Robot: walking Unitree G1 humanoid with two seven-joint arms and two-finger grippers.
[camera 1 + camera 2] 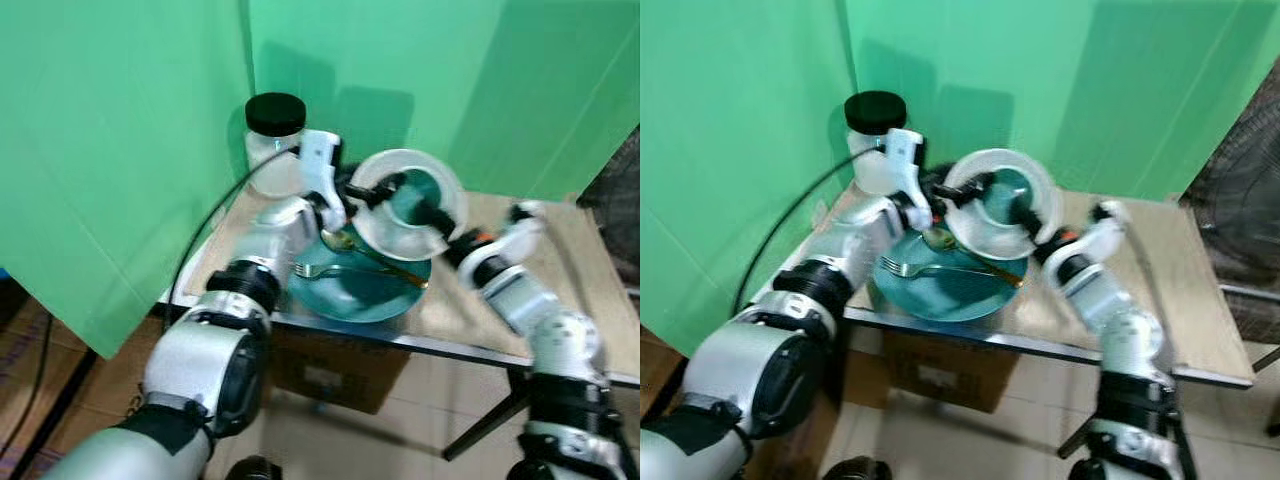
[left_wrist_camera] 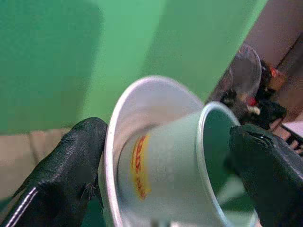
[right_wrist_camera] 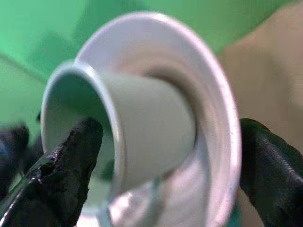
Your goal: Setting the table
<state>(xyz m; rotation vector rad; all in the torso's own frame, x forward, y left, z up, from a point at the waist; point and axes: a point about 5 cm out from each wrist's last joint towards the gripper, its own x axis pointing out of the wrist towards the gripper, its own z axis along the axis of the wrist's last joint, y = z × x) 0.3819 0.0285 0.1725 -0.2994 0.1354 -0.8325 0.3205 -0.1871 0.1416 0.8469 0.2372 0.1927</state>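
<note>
A white bowl (image 1: 402,162) with a teal cup (image 1: 412,203) in it hangs steeply tilted above the table, held from both sides. My left gripper (image 1: 368,190) grips its left side; in the left wrist view its fingers (image 2: 71,165) bracket the bowl (image 2: 142,123) and cup (image 2: 180,156). My right gripper (image 1: 445,230) clamps the right side, with the cup (image 3: 142,127) and bowl (image 3: 208,94) between its fingers (image 3: 270,161). Below lies a teal plate (image 1: 350,292) carrying a fork (image 1: 318,270) and a gold spoon (image 1: 340,240).
A clear jar with a black lid (image 1: 275,135) stands at the table's back left corner. The wooden table (image 1: 565,235) has bare room to the right. A cardboard box (image 1: 330,370) sits underneath. Green cloth hangs behind, and a black cable (image 1: 200,240) trails off the left edge.
</note>
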